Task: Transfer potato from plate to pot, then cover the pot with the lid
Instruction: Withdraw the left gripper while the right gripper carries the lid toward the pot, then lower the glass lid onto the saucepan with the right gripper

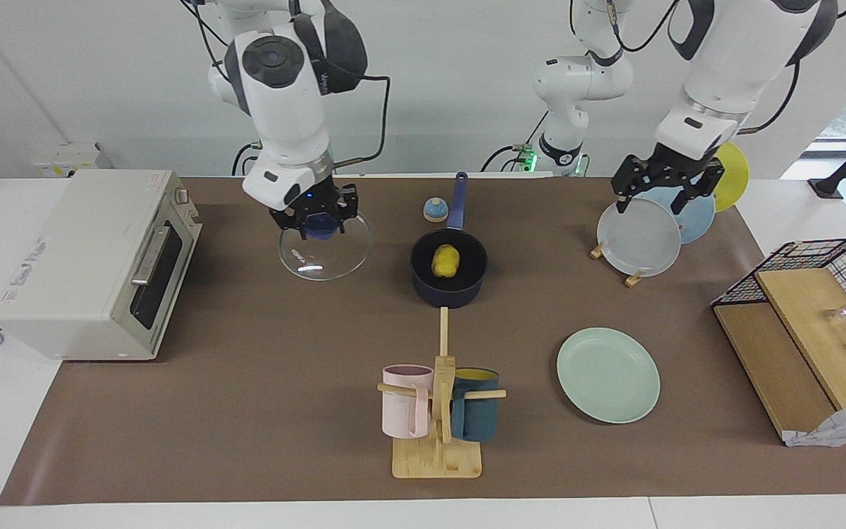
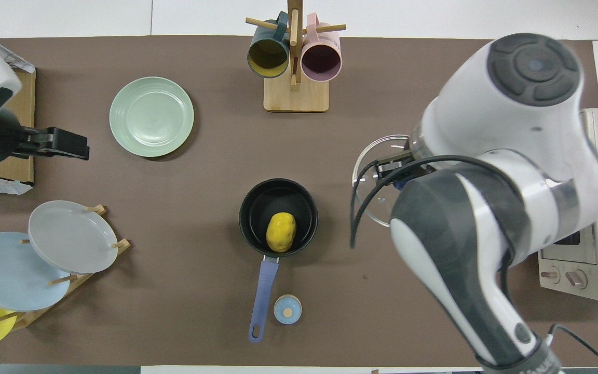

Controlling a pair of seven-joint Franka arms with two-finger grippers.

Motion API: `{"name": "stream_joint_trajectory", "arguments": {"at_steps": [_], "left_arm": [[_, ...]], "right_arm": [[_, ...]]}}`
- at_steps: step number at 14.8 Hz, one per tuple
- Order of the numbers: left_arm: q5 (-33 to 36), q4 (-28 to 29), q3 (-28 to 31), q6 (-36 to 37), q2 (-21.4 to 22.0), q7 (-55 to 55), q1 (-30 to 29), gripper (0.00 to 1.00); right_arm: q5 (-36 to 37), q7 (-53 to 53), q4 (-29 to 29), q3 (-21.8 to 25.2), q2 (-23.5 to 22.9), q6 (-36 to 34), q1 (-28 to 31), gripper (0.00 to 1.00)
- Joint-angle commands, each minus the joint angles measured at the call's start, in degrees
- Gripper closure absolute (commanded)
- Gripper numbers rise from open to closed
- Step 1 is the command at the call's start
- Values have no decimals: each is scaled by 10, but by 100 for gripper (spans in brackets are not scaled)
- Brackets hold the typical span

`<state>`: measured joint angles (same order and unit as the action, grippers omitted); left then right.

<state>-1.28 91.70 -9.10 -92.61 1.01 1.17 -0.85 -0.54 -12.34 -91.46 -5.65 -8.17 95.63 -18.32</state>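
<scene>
Inside pot [image 1: 449, 273], potato [image 1: 446, 261], lid [image 1: 324, 253] held aloft

I see the yellow potato [image 1: 446, 260] lying inside the dark pot [image 1: 449, 292] at frame centre. The empty mint plate [image 1: 608, 375] lies flat at lower right. The glass lid [image 1: 324, 253], tilted, hangs at upper left.

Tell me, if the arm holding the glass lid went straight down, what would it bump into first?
Probably just the brown table mat. The right gripper points downward with the lid held by its knob, beside the pot, not over it.
</scene>
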Motion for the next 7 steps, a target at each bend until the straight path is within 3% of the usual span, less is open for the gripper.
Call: {"name": "stream_joint_trajectory", "arguments": {"at_steps": [1,5,7], "left_arm": [[-7,14,-7,25,23,-28,-23,0],[-1,2,-2,38,31,16,-15,0],[17,-24,30,71,25,17,32,0]], "right_arm": [[-4,-46,7,1,-4,4,-54,100],[-6,-66,4,0,-34,49,-61,100],[-8,-108,5,0,-42,87,-89,100]]}}
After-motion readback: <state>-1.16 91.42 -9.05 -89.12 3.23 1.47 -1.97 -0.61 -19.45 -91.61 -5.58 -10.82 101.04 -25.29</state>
